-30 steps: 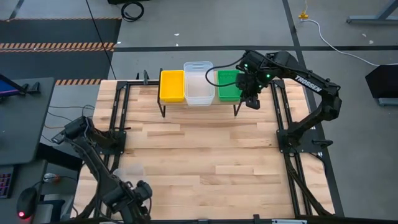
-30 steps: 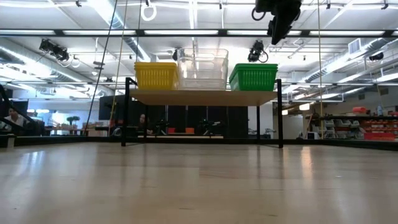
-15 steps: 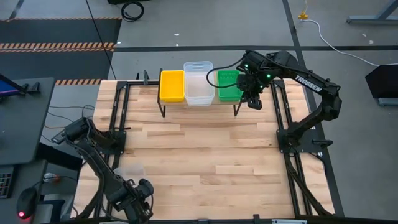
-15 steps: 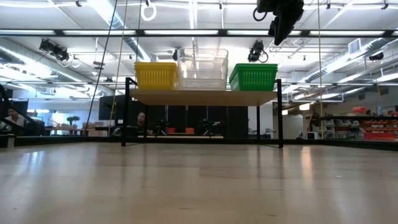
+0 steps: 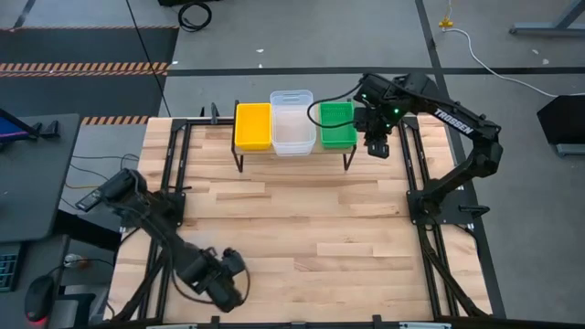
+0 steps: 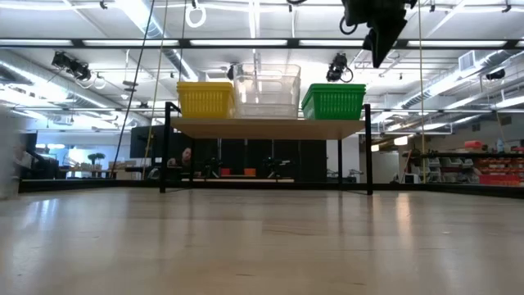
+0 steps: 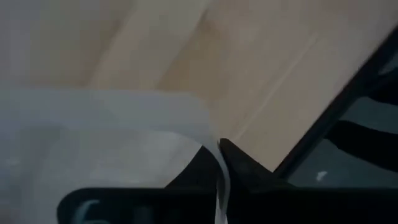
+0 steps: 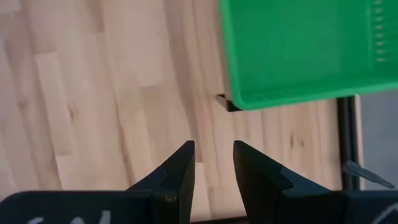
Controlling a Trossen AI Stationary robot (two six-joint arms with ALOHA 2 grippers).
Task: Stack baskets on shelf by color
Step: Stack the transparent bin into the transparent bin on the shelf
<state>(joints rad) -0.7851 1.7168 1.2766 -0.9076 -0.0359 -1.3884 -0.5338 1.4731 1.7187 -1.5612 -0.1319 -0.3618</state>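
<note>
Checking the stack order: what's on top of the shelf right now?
On the shelf: yellow basket, clear basket, green basket, side by side. How many are nested in each cannot be seen.

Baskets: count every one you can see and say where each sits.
4, more may be nested unseen. On the shelf: yellow basket, clear basket, green basket. Another clear basket sits in the left gripper, near the table's front.

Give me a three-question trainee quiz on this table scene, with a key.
1. True or false: the clear basket sits between the yellow basket and the green basket on the shelf.
2. Which end effector grips a clear basket's rim? A left, B right.
3. Fill in: the right end effector hangs beside the ____ basket.

Key: 1 true. 2 A: left end effector, clear bin. 3 green.
</note>
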